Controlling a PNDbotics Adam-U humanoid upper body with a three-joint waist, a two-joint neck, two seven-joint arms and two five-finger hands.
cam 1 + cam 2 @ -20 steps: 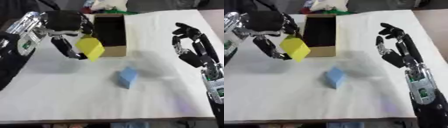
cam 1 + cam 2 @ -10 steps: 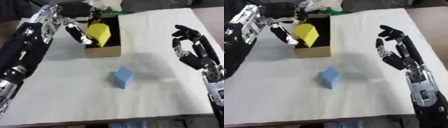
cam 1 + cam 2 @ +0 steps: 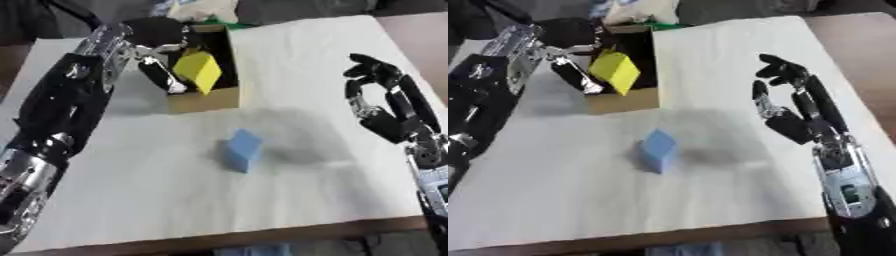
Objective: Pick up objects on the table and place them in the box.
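In the left eye view, the left hand [image 3: 162, 60] at the upper left of the frame is opening its fingers round a yellow block [image 3: 199, 71], letting it go over the open cardboard box [image 3: 206, 97]; the block looks just about released, so this placement seems nearly done. A blue block [image 3: 242, 149] lies alone on the white surface [image 3: 289, 75] at the frame's centre, well apart from the box, and is left to pick.

In the right eye view, the right hand [image 3: 791, 107] at the right of the frame hangs above the surface with fingers relaxed, holding nothing.
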